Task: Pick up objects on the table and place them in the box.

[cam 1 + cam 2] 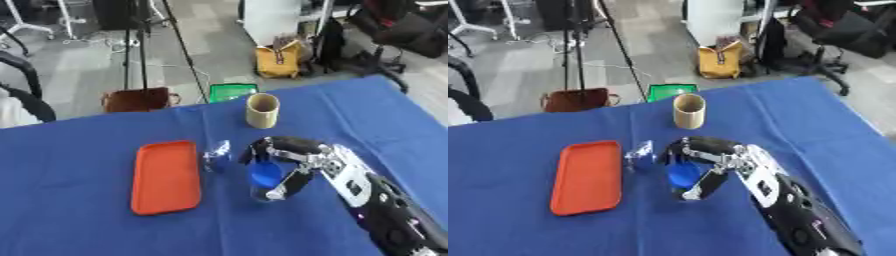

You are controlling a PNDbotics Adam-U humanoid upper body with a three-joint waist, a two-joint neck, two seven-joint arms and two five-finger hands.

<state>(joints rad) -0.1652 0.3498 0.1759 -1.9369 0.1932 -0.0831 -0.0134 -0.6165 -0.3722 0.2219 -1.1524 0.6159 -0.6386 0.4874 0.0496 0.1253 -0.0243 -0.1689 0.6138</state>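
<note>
A: What lies under the right hand point(293, 167)?

B: A blue table point(79, 230). Left of the hand, well apart, sits an orange tray point(166, 176), flat, its long axis running toward and away from the robot. Beyond the hand stands a tan cup point(262, 110), upright, mouth up.

A: And in the hand?

B: A blue object point(264, 173), rounded, sits between the curled fingers and thumb, which close around it from above and from the right. I cannot tell which way it points or whether it touches the cloth. Just left of the fingers lies a small clear thing point(216, 156), crumpled-looking, shape unclear.

A: Do the two eyes differ?

B: Barely. The right eye view shows the forearm further left, leaving at the bottom edge; the left eye view shows it running out at the lower right corner.

A: The arm's pose?

B: It enters from the lower right, forearm slanting up and left, the hand bent over with fingers arched downward.
</note>
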